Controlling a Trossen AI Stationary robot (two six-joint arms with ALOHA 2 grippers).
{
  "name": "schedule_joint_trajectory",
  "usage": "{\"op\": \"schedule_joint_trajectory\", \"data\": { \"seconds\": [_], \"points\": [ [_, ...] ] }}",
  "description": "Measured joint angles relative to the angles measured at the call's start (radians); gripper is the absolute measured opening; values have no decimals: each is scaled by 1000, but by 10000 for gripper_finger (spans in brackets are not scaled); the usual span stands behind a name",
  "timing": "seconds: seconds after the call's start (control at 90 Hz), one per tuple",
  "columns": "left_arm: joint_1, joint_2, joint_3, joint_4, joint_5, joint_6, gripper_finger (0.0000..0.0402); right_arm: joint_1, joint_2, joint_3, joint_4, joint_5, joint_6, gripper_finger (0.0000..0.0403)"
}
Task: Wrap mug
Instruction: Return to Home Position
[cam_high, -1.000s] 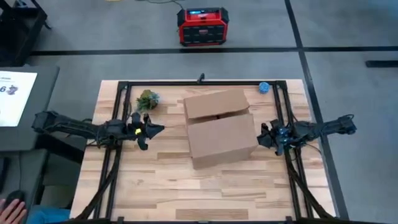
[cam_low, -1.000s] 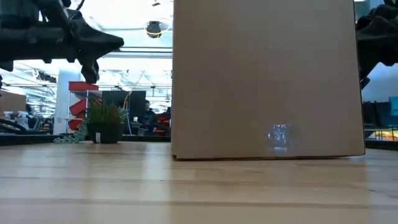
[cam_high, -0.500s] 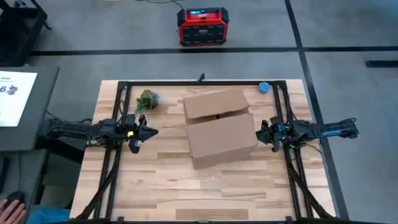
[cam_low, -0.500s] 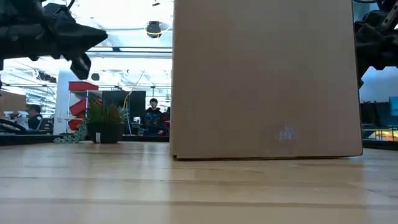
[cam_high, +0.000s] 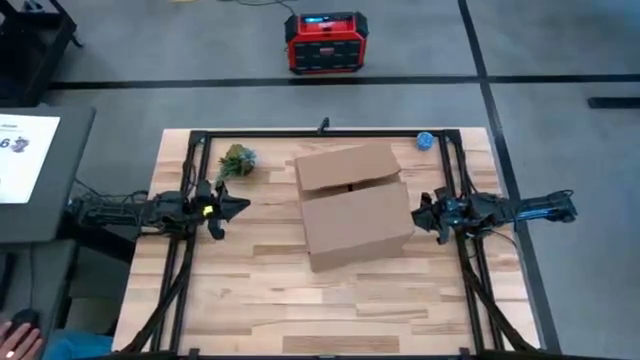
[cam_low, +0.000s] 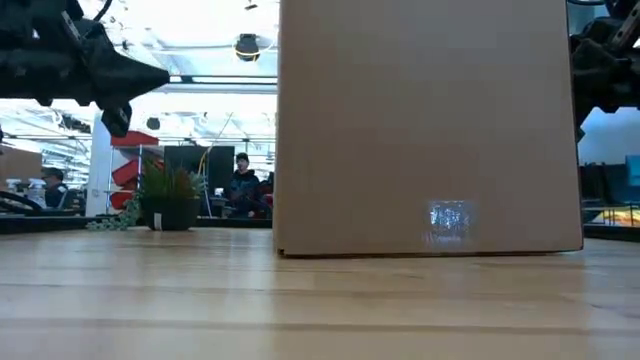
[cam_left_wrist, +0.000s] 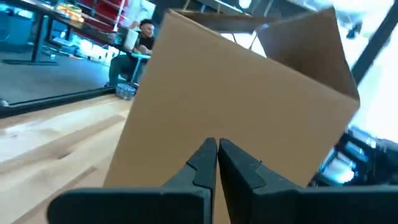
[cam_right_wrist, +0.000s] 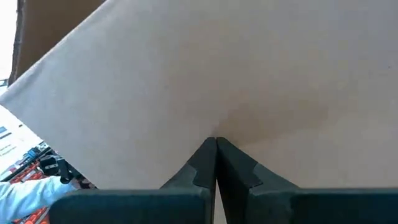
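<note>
A brown cardboard box (cam_high: 355, 215) stands on its base in the middle of the table, its top flaps mostly folded over with a dark gap between them. The mug is out of view. My left gripper (cam_high: 245, 207) is shut and hovers left of the box, well apart from it, pointing at its left wall (cam_left_wrist: 236, 93). My right gripper (cam_high: 417, 214) is shut, its tips right at the box's right wall (cam_right_wrist: 249, 74). In the low view the box (cam_low: 430, 130) fills the middle, with the left gripper (cam_low: 150, 75) high beside it. My right gripper comes level from the table's right side, with its shut fingertips (cam_right_wrist: 216, 142) right at the box's right wall. I cannot tell whether they touch it.
A small potted plant (cam_high: 237, 160) stands at the far left of the table and a small blue object (cam_high: 424, 141) at the far right corner. Black frame rails (cam_high: 200, 140) run along the table's sides. A red device (cam_high: 325, 42) sits on the floor beyond.
My left gripper has drawn back toward the table's left edge, away from the box, staying shut. The box has kept its place.
</note>
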Motion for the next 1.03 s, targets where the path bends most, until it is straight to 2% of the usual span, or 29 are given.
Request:
{"op": "schedule_joint_trajectory", "data": {
  "seconds": [0.156, 1.033],
  "points": [
    [0, 8, -1, -2, 8, -77, 0, 0, 0, 0, 0, 0, 0, 0],
    [0, 8, -1, -6, 12, -80, 0, 0, 0, -1, 0, -1, 1, 0]
  ]
}}
